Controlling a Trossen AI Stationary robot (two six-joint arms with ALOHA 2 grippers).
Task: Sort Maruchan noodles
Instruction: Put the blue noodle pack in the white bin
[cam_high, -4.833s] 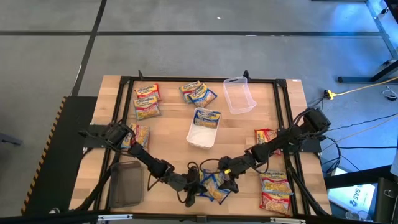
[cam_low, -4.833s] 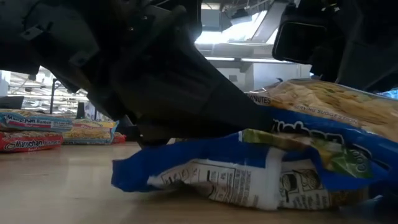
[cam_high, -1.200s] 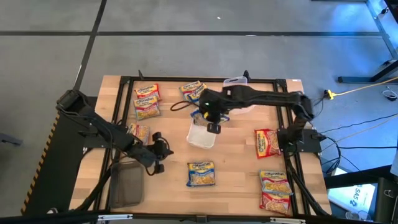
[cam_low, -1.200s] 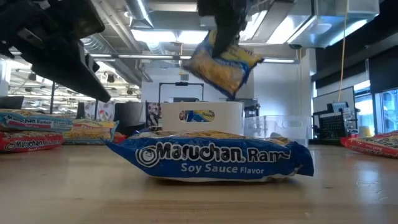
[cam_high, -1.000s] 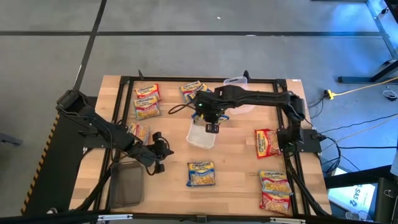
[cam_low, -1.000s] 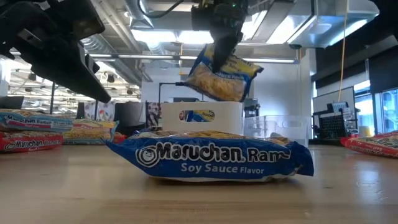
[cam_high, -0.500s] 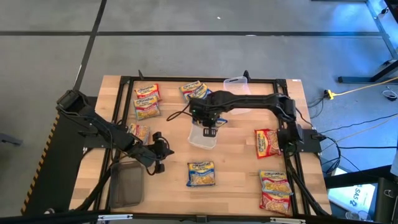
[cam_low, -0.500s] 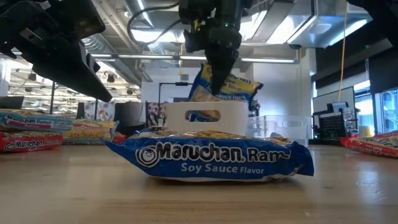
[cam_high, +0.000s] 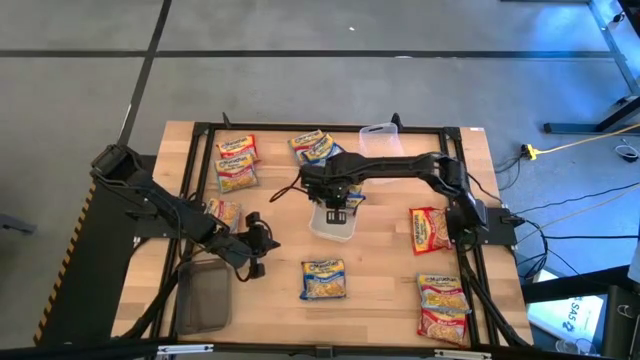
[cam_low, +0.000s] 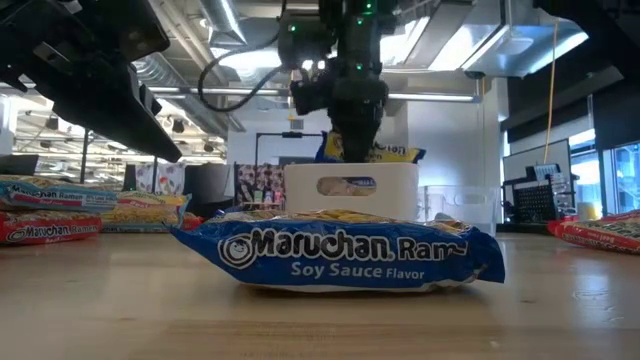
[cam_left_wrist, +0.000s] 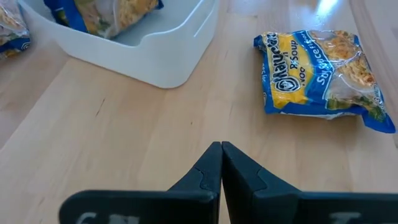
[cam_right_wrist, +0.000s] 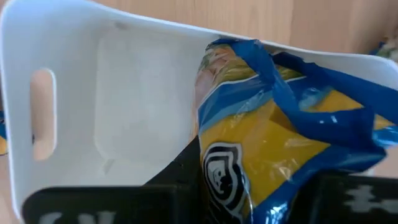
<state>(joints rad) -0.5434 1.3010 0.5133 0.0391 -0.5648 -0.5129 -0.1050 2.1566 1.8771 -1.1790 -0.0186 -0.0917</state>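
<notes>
My right gripper (cam_high: 337, 203) pinches a blue-bordered Maruchan packet (cam_right_wrist: 273, 155) over the white tray (cam_right_wrist: 118, 118) at table centre, packet partly inside the tray. My left gripper (cam_left_wrist: 221, 163), fingers pressed together and empty, waits at eight o'clock. A Soy Sauce packet (cam_low: 355, 252) lies at six o'clock on the wooden table (cam_high: 385, 260). A clear tub (cam_high: 378, 135) sits at one o'clock.

Right arm extends from its base at 3 o'clock across to table centre, right gripper (cam_high: 337, 203) pointing down, fingers clamped on a blue-bordered noodle packet (cam_right_wrist: 273, 155). Left arm reaches toward 7 o'clock; left gripper (cam_left_wrist: 221, 151) low, fingers pressed together, empty.
</notes>
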